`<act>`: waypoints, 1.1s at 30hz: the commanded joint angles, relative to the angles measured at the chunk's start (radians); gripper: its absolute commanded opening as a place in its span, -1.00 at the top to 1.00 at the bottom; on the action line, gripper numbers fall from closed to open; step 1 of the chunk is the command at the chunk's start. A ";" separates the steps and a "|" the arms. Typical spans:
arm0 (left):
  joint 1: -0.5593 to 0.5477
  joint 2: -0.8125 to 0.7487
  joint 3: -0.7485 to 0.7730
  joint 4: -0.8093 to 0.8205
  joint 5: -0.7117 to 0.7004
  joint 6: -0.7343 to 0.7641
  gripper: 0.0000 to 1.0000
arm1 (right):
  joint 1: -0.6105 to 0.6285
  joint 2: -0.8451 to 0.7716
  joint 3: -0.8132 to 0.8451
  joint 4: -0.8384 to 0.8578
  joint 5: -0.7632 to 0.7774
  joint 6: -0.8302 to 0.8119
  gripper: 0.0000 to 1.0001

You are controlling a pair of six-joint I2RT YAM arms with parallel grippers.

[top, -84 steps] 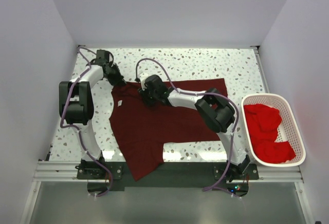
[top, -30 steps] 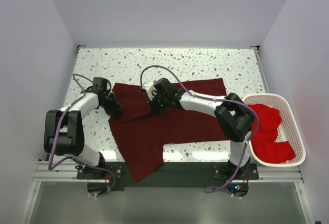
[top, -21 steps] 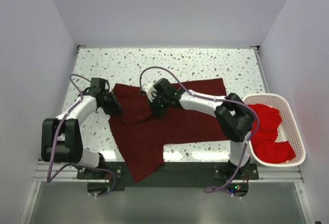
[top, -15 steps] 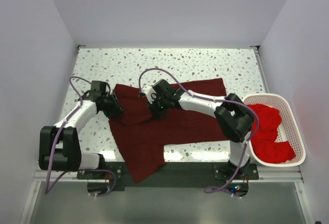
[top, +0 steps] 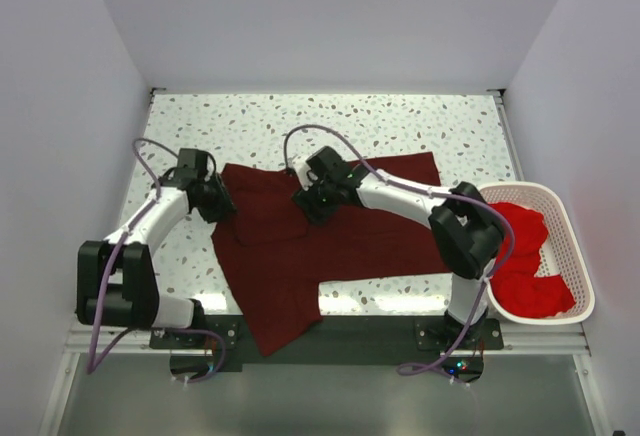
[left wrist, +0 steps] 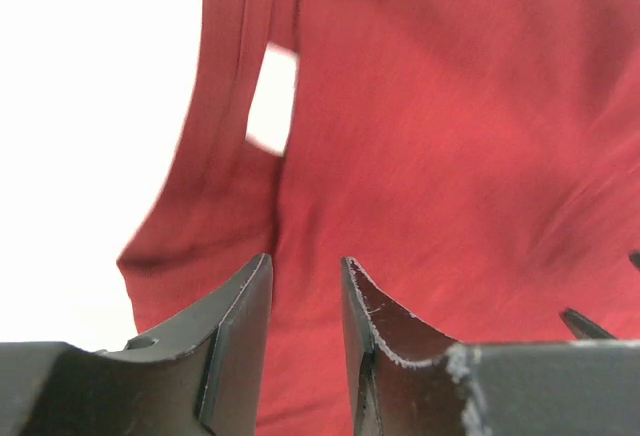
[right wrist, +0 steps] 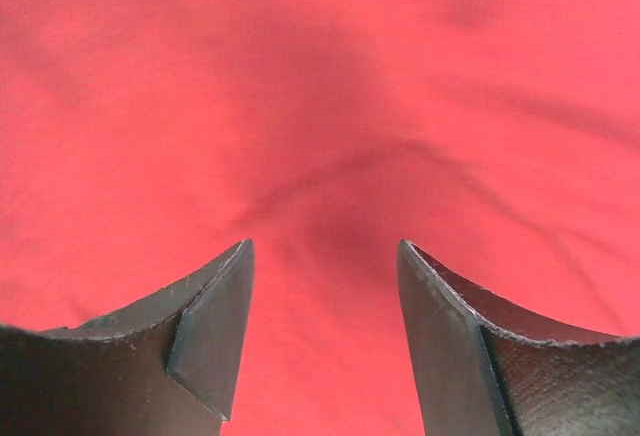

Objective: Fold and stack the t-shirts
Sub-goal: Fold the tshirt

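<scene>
The speckled table (top: 400,121) carries the maroon shirt (top: 340,241), which lies flat across the middle. Its left part is folded over onto itself, and one near corner drapes over the table's front edge between the arm bases. At the right edge stands a white basket (top: 578,256) holding the red shirts (top: 520,256) in a heap.

The left gripper (top: 222,204) is low over the folded flap's left edge. In the wrist view its jaws (left wrist: 305,266) stand a little apart with nothing between them, and the maroon cloth (left wrist: 430,156) lies just beyond. A small white patch (left wrist: 270,101) shows by the collar band; label or table, I cannot tell.

The right gripper (top: 312,206) is at the flap's right edge, its jaws (right wrist: 325,251) wide apart over wrinkled cloth (right wrist: 320,76) and holding nothing.
</scene>
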State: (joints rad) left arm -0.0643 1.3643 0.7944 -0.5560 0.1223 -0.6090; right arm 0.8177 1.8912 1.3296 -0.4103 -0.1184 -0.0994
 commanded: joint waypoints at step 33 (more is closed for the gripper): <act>0.179 0.637 0.522 0.116 -0.167 -0.058 0.70 | -0.907 0.126 -0.006 0.117 0.186 0.629 -0.18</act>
State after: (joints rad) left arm 0.0727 1.9636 1.3075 -0.4534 0.0185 -0.6701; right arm -0.0521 1.9987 1.3460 -0.2981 0.0536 0.4793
